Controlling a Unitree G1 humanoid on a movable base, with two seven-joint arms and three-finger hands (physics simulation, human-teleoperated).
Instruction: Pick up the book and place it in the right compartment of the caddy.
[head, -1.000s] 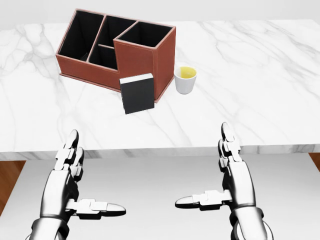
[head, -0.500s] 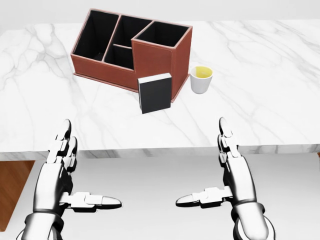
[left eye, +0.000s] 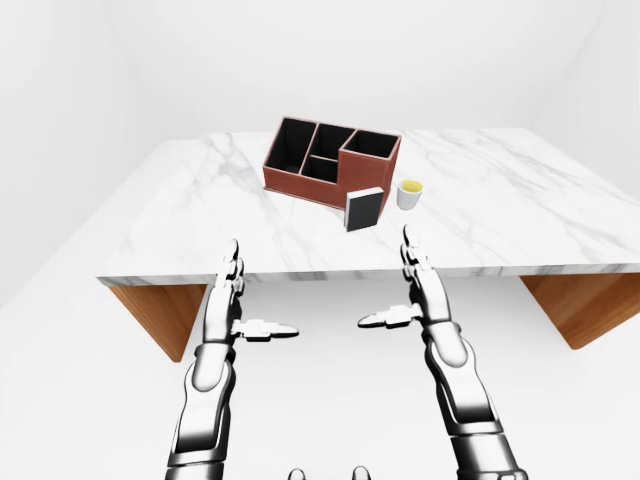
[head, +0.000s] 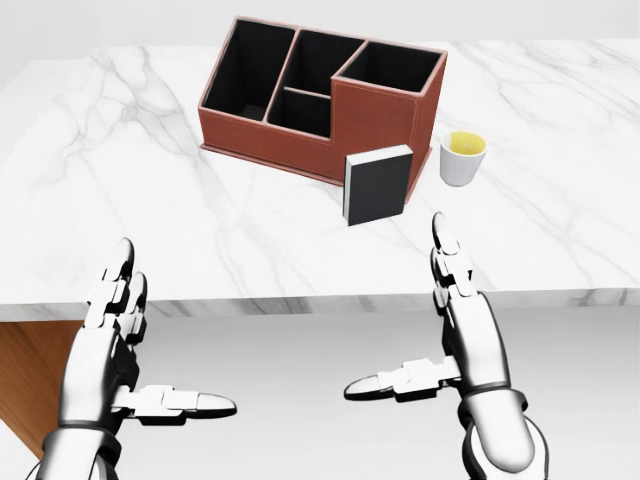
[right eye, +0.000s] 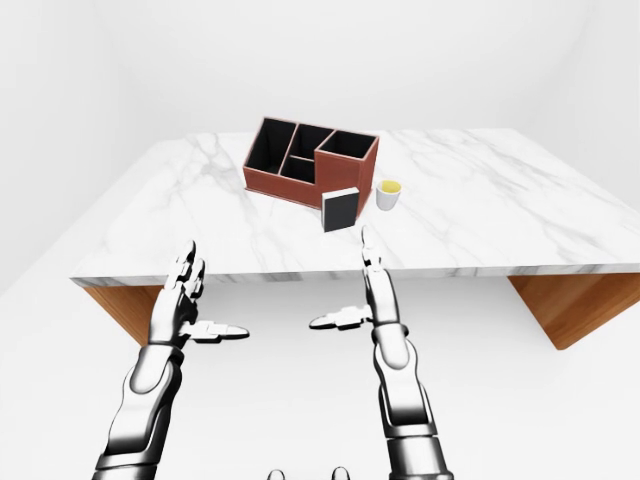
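A black book (head: 378, 186) with a white edge stands upright on the marble table (head: 150, 230), leaning against the near wall of the red-brown caddy (head: 320, 100). The caddy's tall right compartment (head: 392, 68) is open at the top and dark inside. My left hand (head: 130, 340) is open, in front of the table's near edge at the lower left of the head view. My right hand (head: 425, 320) is open, fingers pointing up, below the book and apart from it. Both hands are empty.
A white cup (head: 463, 158) with yellow liquid stands just right of the caddy and the book. The table's near edge (head: 300, 303) runs across the head view behind my hands. Wooden table supports (left eye: 150, 310) show below the top at both sides.
The whole picture has shifted right: the caddy, book and cup stand further right in the head view. The camera has moved left. Both hands stay open, the right one slightly higher.
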